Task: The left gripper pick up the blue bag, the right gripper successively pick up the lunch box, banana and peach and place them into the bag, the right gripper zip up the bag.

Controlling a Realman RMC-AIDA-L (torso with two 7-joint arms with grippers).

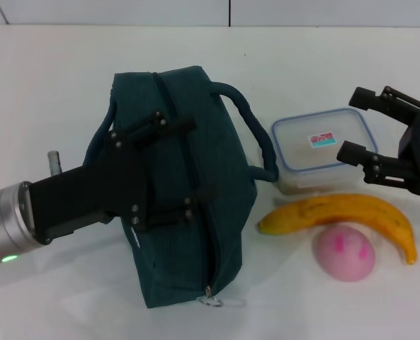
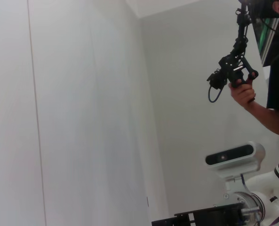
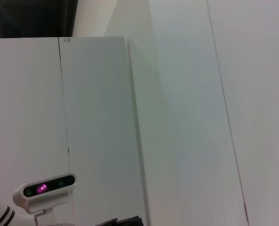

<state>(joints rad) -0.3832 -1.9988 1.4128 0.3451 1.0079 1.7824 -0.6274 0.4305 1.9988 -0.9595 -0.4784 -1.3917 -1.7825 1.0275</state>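
Under the left pincer point(image 1: 199, 159), fingers spread and empty, blue bag point(image 1: 224, 234) lies lengthwise toward the robot, ring pull nearest; right pincer point(image 1: 353, 122), open and empty, hovers by lunch box point(image 1: 312, 145), banana point(image 1: 337, 210) crosswise beside peach point(image 1: 344, 253).

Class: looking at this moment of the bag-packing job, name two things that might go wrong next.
The blue bag looks zipped shut under the open left tool, so nothing may fit in yet. The open right tool is at the lunch box, which nearly touches the banana; a nudge might shift the banana and the peach.
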